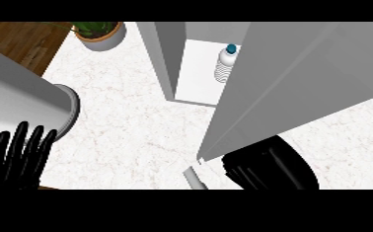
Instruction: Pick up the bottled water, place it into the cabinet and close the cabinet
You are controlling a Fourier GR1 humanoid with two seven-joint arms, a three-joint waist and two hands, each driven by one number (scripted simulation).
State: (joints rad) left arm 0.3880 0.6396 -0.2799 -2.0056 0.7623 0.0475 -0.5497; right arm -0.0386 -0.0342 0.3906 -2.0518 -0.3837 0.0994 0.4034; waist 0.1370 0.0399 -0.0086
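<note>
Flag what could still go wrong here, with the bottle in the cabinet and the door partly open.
1. The bottled water stands upright inside the cabinet; a hard swing of the cabinet door might topple it.
2. The right robot hand sits at the door's lower edge, mostly hidden behind it; it could slip off before the door shuts.
3. The left robot hand rests open at the view's left edge beside a grey cylindrical container, so any sideways arm move might knock it.

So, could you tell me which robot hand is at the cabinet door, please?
The right robot hand, a dark shape against the lower edge of the grey cabinet door. The left robot hand rests open at the left edge, fingers up.
</note>
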